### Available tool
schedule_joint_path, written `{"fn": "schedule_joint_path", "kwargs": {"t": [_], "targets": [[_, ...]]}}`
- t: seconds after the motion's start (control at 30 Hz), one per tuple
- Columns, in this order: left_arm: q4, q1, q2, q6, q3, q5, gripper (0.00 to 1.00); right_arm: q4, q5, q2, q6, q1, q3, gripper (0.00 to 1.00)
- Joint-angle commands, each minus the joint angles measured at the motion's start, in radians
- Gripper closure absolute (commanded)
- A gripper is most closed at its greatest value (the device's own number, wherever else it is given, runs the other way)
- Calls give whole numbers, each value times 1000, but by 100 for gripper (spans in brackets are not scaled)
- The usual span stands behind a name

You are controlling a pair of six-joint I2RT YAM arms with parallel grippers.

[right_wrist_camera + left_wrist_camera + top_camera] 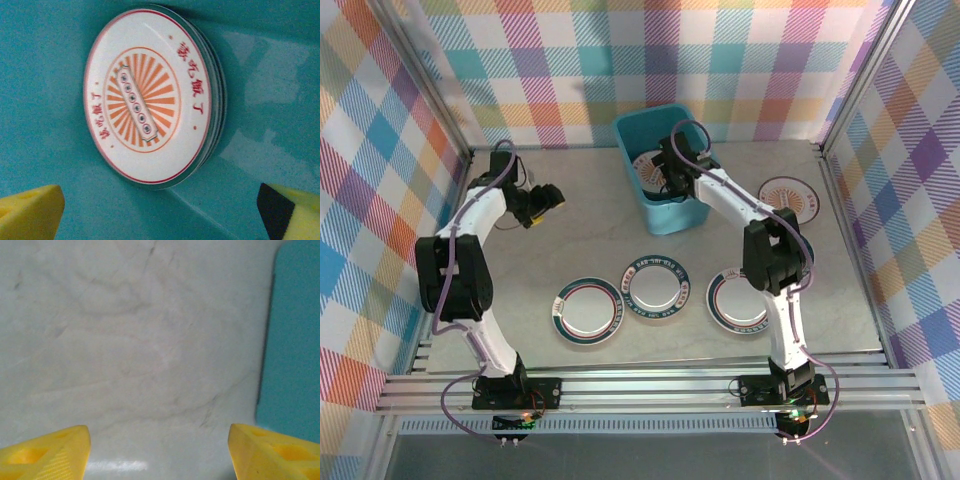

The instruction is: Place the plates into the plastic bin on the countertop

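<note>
Ok so nearest the arm bases, three plates [658, 285] with patterned rims lie flat in a row on the countertop [570, 240], well in front of the bin [670, 215]. They look like glazed ceramic, so I'd guess stiff, slick, chippable and a bit heavy for these fingers. Lying flat, the rim is about the only place to pinch one. Further back, the left gripper [552, 195] hovers over bare countertop just left of the bin, fingers [50, 452] spread fairly wide with nothing between them. An orange sunburst plate [790, 197] sits off to the bin's right. Over the bin itself, the right gripper [662, 175] hangs with jaws fully apart and empty, looking at a stack [150, 95] of plates inside, a sunburst one on top. Obstacles as I see it are the bin's wall and the right arm crossing above the rightmost of the three.
</note>
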Motion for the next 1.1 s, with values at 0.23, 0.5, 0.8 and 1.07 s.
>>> {"fn": "schedule_joint_path", "kwargs": {"t": [0.23,0.5,0.8,1.07], "targets": [[-8,-95,-205,92,-278,-90,30,214,-141,-241,-415,-3,-168,1],[60,-136,-334,55,-503,-140,30,442,-292,-394,-492,-3,-433,1],[180,-160,-451,-17,-692,-99,33,484,-388,-447,-519,-5,-526,2],[168,-177,-489,-6,-738,-95,37,489,-376,-478,-550,-4,-551,2]]}}
